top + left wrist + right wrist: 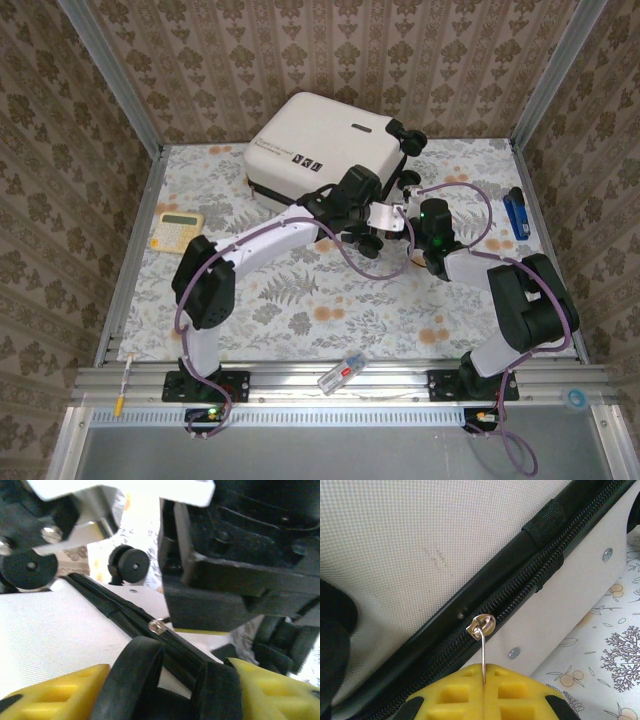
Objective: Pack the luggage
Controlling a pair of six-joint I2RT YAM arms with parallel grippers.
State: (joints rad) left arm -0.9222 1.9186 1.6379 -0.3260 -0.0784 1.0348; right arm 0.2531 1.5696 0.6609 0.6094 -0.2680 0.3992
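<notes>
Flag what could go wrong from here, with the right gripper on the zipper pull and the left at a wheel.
1. The right gripper pinches only the thin tab of the zipper pull at its fingertips; pulling off the zipper's line could let it slip out.
2. The left gripper straddles a caster wheel; a wheel may swivel, so the luggage might shift.
3. Both wrists crowd one corner in the top view and might bump.
</notes>
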